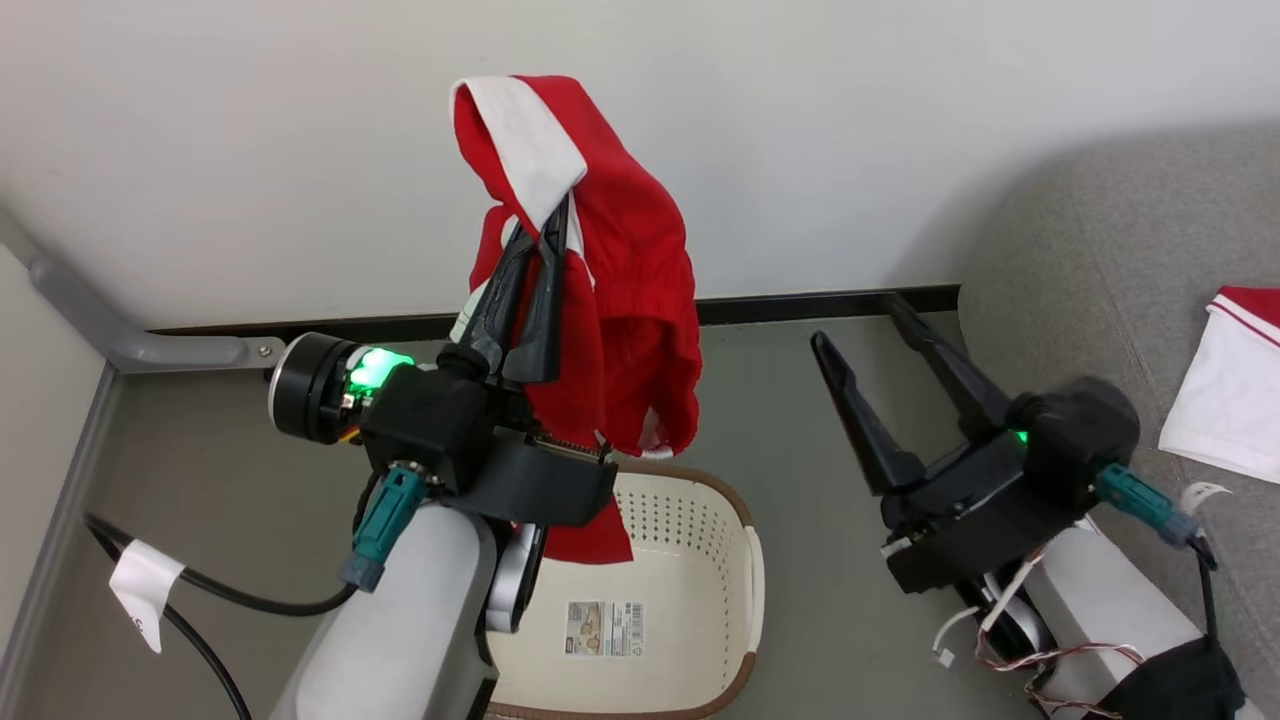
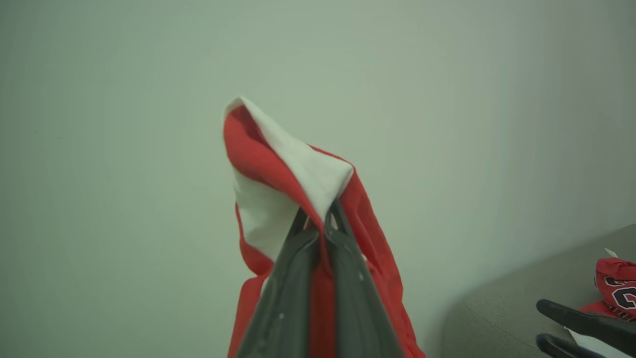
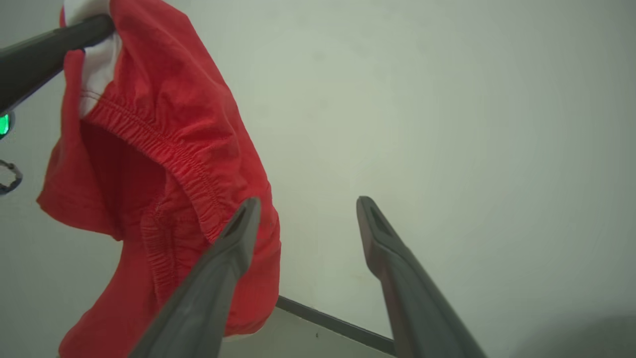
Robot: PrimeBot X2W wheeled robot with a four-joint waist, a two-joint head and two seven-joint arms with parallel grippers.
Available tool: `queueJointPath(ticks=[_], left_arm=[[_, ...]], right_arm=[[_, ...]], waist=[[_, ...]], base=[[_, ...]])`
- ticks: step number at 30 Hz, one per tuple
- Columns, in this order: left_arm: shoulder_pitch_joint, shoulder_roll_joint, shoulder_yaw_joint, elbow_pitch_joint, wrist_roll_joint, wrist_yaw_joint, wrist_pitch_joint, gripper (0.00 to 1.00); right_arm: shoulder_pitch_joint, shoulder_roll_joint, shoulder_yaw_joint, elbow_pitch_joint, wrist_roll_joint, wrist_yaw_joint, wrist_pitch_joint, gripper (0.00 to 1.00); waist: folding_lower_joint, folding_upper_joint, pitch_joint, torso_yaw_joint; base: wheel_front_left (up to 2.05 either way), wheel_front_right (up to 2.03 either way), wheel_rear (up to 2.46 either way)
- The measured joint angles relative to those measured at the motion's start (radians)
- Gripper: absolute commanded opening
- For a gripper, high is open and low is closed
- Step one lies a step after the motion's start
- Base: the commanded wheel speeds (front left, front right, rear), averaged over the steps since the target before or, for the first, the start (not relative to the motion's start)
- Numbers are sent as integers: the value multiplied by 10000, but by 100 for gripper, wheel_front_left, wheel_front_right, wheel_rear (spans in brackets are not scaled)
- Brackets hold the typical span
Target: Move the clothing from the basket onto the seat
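Aloft above the cream basket (image 1: 748, 520), red shorts (image 1: 630, 300) with a white band hang from my left gripper (image 1: 545, 225), whose two fingers are pinched tight on the fabric in front of the pale wall (image 1: 250, 150). My right gripper (image 1: 858, 322) hovers spread and empty over the grey floor (image 1: 800, 600), between the basket and the light-grey sofa (image 1: 1100, 250). A second red-and-white garment (image 1: 1225, 390) lies on the sofa's seat. A barcode sticker (image 1: 603, 628) shows on the basket's bare bottom.
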Motion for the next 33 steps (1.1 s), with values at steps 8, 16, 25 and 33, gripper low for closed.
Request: queueJointPath(ticks=[8,16,25,33], left_arm=[[-149,-36,-401,-86,33,0,0,0],[-368,-100,-692,-176,33,0,0,0],[-374,-107,-1068,-230,29,2,0,0],[-580,-113,-1557,-234,-209,6,0,0]], right_arm=[[-740,-207,1848,-17,-40,4,0,100],[-1800,-334,2800,418,58,12,0,100],[-2579,-40,3032,1453,255,13,0,100],[-3143,410,3267,2543,267,13,0,0]], waist=[[0,0,140,245],[0,0,270,526],[0,0,336,668],[0,0,399,992]], base=[[0,0,0],[0,0,0],[0,0,0],[0,0,0]])
